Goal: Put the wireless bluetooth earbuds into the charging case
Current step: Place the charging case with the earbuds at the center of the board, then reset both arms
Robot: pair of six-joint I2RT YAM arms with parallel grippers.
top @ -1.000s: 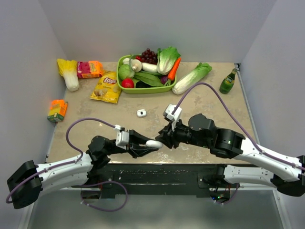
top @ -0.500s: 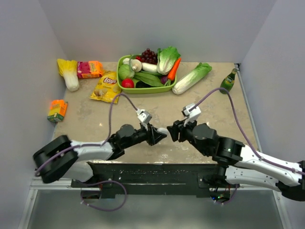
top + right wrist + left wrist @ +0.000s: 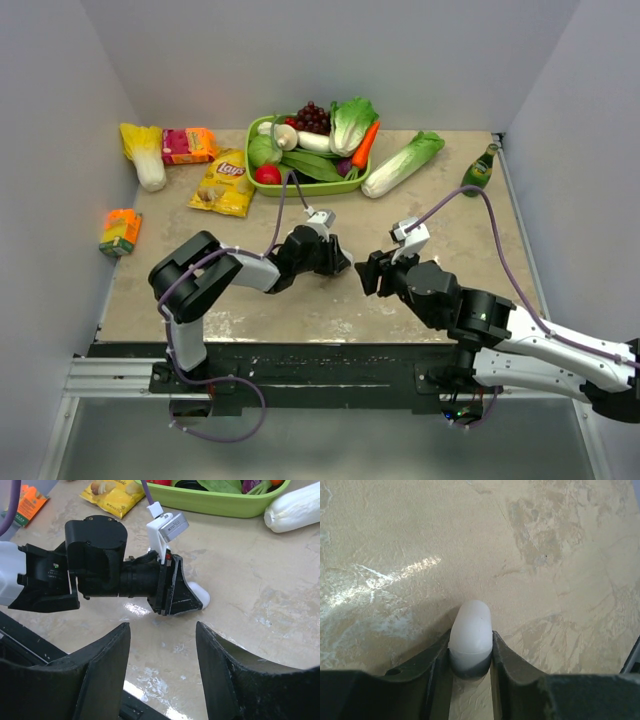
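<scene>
Left claw [image 3: 471,641] pinches the white case [image 3: 471,627] by its sides, low over mid worktop [image 3: 545,540]. Right claw [image 3: 161,630] is spread, facing it, near. No earbuds seen. Judged: case light, stiff, glossy-slick; grip the broad sides.

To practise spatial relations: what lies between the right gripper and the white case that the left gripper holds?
Nothing but bare tabletop, as the right wrist view shows; the open right gripper faces the white case clamped in the left gripper.
</scene>
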